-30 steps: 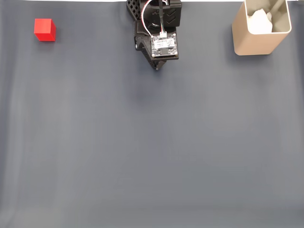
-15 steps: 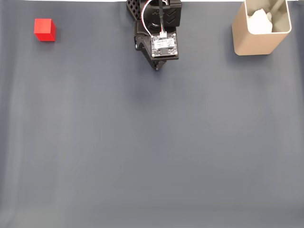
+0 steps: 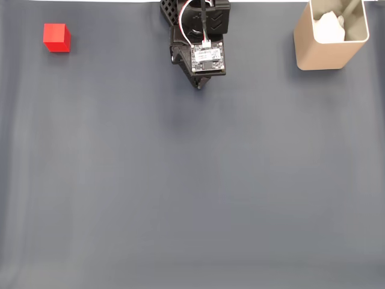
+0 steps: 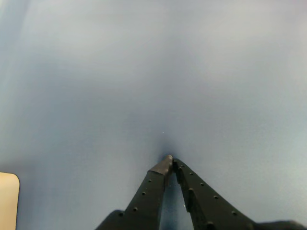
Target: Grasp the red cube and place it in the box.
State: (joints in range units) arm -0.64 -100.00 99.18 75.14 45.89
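Observation:
The red cube [image 3: 57, 37] sits on the grey mat at the far upper left of the fixed view. At the upper right stands the beige box [image 3: 329, 37], upright, with something white inside it. My gripper [image 3: 199, 86] is folded back at the top centre, between the two and far from both. In the wrist view its black fingers [image 4: 154, 189] meet at their tips just above the mat, so the gripper [image 4: 170, 160] is shut with nothing in it. A beige corner of the box [image 4: 8, 200] shows at the wrist view's lower left edge.
The arm's base [image 3: 195, 15] stands at the mat's top edge. The grey mat [image 3: 192, 180] stretches bare across the middle and lower part of the fixed view.

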